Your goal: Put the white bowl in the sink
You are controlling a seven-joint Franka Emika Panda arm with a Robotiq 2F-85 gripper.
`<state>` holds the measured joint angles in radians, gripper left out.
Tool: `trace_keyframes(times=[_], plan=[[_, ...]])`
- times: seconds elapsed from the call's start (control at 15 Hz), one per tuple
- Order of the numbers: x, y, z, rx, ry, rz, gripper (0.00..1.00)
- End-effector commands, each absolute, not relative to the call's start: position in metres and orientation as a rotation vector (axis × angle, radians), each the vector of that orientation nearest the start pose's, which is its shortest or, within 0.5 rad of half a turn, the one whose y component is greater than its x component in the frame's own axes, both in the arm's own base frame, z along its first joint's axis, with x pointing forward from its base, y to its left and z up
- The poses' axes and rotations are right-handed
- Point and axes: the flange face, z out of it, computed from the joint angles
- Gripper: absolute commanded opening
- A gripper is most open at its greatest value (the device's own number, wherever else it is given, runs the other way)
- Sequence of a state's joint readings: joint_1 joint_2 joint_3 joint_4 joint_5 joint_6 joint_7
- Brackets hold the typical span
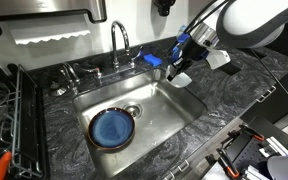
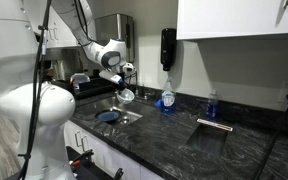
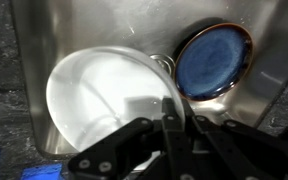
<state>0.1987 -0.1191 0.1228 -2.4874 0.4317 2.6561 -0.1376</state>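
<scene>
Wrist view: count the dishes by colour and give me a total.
White: 1, the small round glossy white bowl, held in the claw.
Blue: 1, the large round blue plate, lying in the stainless steel sink.
Total: 2.

plain white bowl (image 3: 104, 95), blue plate (image 3: 212, 60) with brownish rim, silver-grey sink (image 1: 174, 110), dark grey marbled counter (image 1: 219, 112)

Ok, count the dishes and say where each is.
2. The white bowl is held in the hand over the sink; the blue plate lies on the sink floor by the drain. More may be hidden.
</scene>
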Motion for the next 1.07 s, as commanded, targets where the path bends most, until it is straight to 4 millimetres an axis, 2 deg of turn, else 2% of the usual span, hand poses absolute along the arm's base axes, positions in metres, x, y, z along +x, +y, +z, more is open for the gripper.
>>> trace_keyframes(times=[0.0, 0.13, 0.4, 0.73, 1.0], plan=[[0.472, 0.168, 0.354, -2.685, -0.218, -0.314, 0.02], [0.474, 0.184, 0.351, -2.573, -0.254, -0.299, 0.02], [0.482, 0.211, 0.326, -2.388, -0.364, -0.220, 0.02], [0.493, 0.229, 0.275, -2.268, -0.502, -0.091, 0.02], [0.503, 0.238, 0.244, -2.208, -0.587, -0.096, 0.02]])
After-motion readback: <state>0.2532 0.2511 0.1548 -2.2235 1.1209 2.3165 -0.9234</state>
